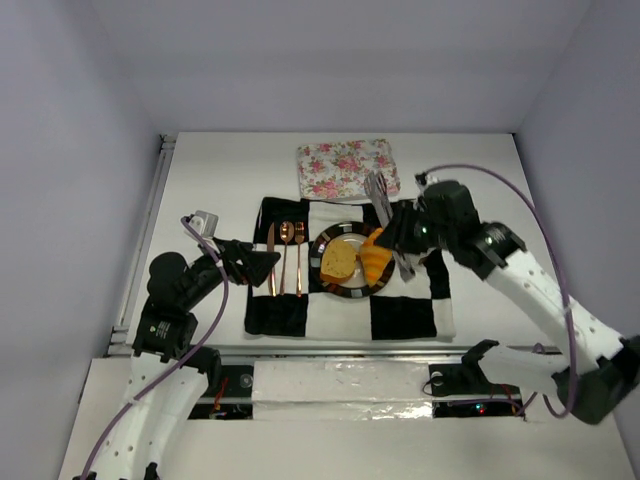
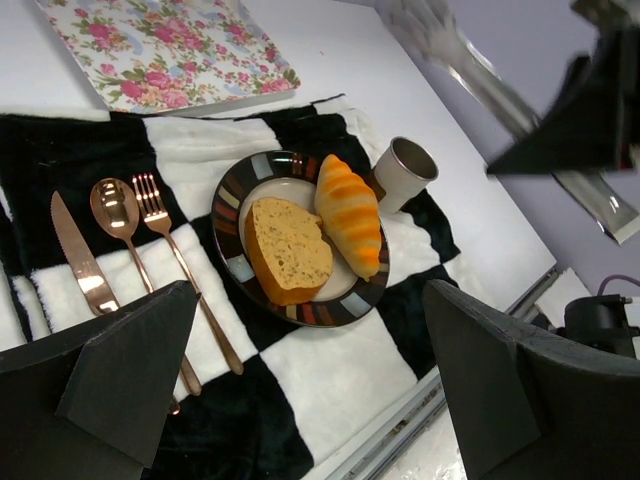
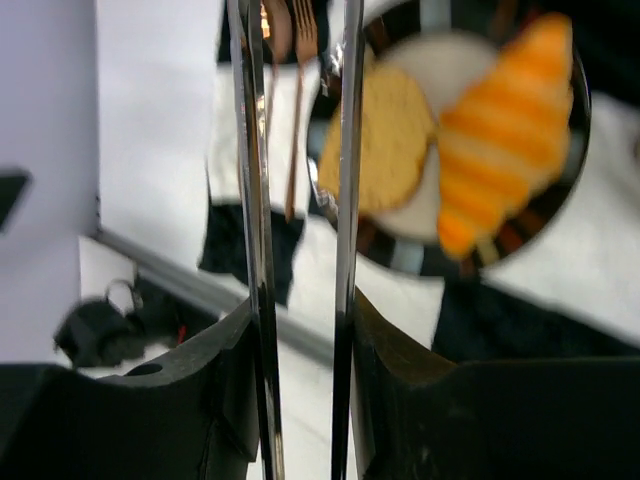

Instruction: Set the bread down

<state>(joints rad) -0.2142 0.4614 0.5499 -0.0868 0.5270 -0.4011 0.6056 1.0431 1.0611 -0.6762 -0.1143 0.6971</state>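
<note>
A golden-brown bread slice (image 1: 339, 262) and an orange ridged croissant (image 1: 374, 258) lie side by side on a striped dark-rimmed plate (image 1: 327, 241) on the black-and-white checked mat. Both also show in the left wrist view, the slice (image 2: 287, 248) and the croissant (image 2: 350, 212), and in the right wrist view, the slice (image 3: 385, 140) and the croissant (image 3: 500, 130). My right gripper (image 1: 402, 234) is shut on metal tongs (image 1: 381, 195) and holds them above the plate's right side; the tong arms (image 3: 345, 200) stand apart and hold nothing. My left gripper (image 1: 262, 262) is open and empty over the mat's left part.
A copper knife (image 1: 270, 255), spoon (image 1: 286, 250) and fork (image 1: 299, 252) lie left of the plate. A floral napkin (image 1: 347, 167) lies behind the mat. A metal cup (image 2: 405, 172) stands right of the plate. The table's near edge rail (image 1: 350, 348) runs below the mat.
</note>
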